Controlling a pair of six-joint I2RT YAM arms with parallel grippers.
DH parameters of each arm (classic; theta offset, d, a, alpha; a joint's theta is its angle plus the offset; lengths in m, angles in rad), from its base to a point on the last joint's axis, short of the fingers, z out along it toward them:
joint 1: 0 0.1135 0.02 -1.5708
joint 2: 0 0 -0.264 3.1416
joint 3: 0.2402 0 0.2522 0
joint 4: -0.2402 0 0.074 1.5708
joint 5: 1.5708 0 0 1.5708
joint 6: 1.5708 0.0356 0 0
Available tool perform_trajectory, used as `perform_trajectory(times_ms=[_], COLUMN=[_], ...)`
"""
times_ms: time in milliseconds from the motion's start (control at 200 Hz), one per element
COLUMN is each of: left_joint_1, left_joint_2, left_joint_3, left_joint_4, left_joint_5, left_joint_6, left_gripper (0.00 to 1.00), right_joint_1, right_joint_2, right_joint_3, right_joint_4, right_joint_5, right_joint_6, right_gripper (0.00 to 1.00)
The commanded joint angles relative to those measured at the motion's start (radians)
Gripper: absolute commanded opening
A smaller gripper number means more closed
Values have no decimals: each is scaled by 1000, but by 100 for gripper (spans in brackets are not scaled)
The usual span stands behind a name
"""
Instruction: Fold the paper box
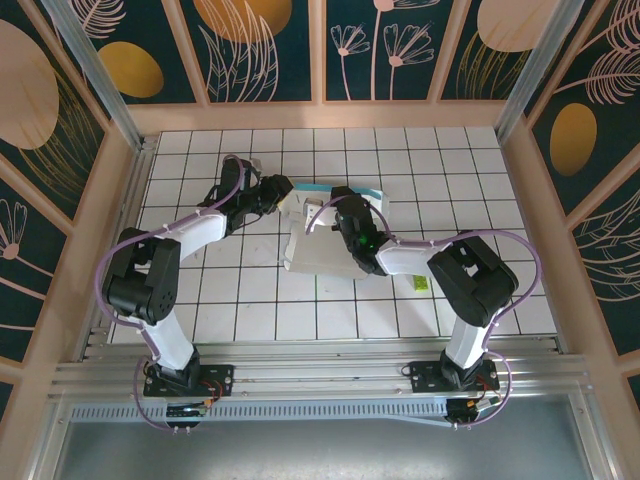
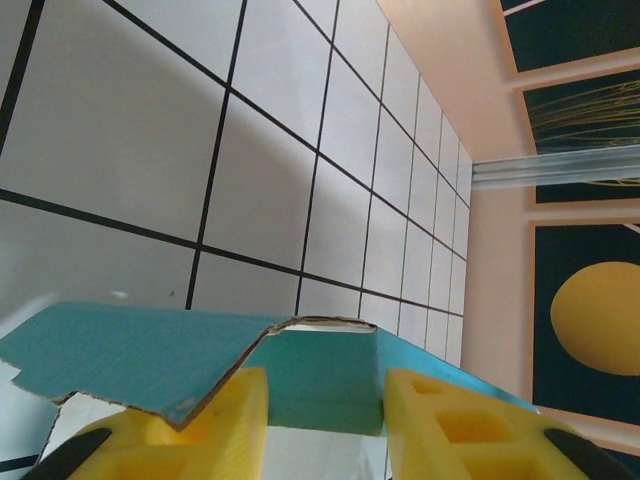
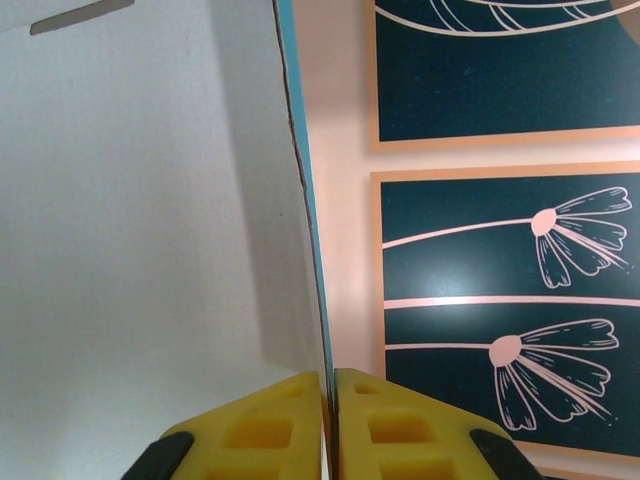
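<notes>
Has the box (image 1: 312, 252) at the middle of the tiled table (image 1: 250, 300), white face up, teal showing along its 12 o'clock edge. Pinches a thin upright edge of it with the right gripper (image 3: 328, 385): yellow pads closed tight on the card, white at 9 o'clock, a teal sliver at 3. Reaches in from 9 o'clock with the left gripper (image 2: 327, 388), fingers (image 2: 225, 440) standing apart, a teal panel across the gap and a notched flap overlapping the 9 o'clock finger; no pinch visible there.

At 4 o'clock of the box, well apart, near the right arm: a small yellow-green slip (image 1: 422, 284). On three sides of the table: dark floral wall panels (image 3: 500, 70), with a metal post (image 2: 560, 165) at a far corner.

From above, box partly covered by the right forearm and both wrists, so folds hard to read. In the wrist views, fingers cut off at 6 o'clock; box edges run out of frame.
</notes>
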State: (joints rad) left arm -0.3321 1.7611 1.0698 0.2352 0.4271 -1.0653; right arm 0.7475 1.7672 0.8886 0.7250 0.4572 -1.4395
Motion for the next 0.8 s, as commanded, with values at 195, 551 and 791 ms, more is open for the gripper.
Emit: perform_trajectory(times_ms=[195,551,791], left_joint_1=[2,-6,-9], left_joint_2=[53,5,-5], left_joint_3=[4,-43,-29], left_joint_4=[80,179,74], left_joint_5=[78,147,85], left_joint_6=[-8,-21,37], left_gripper=[32,44,43], right_joint_1=[27,19,11], right_joint_2=[11,30,31], right_joint_3=[-16,-23,-17], right_joint_4=[66,67,71], right_joint_5=[5,14,9], right_joint_6=[45,86,138], right_gripper=[16,16,16])
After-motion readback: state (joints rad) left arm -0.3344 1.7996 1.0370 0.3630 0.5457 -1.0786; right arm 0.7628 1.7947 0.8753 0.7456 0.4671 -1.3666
